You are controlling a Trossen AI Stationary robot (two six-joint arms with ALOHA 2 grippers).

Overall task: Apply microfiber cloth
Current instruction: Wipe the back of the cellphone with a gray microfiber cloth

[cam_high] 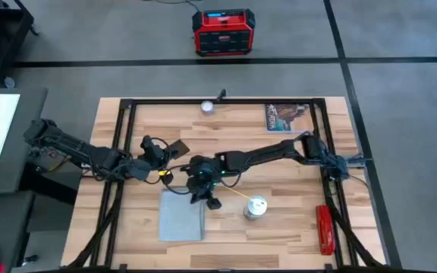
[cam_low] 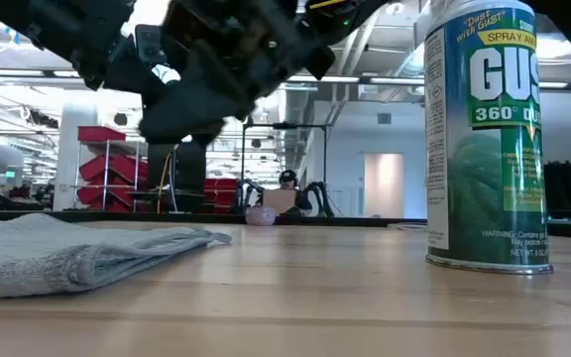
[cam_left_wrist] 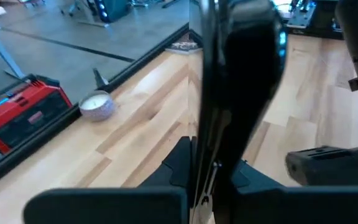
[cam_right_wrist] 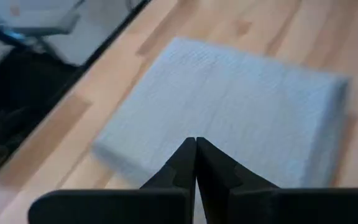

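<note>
High view gives you the pale grey-blue microfiber cloth [cam_high: 182, 216] lying flat on the wooden table [cam_high: 279, 227], toward its front edge, with a green-and-white spray can [cam_high: 256, 207] standing near it. Your right gripper [cam_high: 203, 194] hangs at the cloth's far corner, fingers pressed together on nothing. Your left gripper [cam_high: 167, 149] clamps what looks like a thin black phone [cam_left_wrist: 229, 93], edge-on.
</note>
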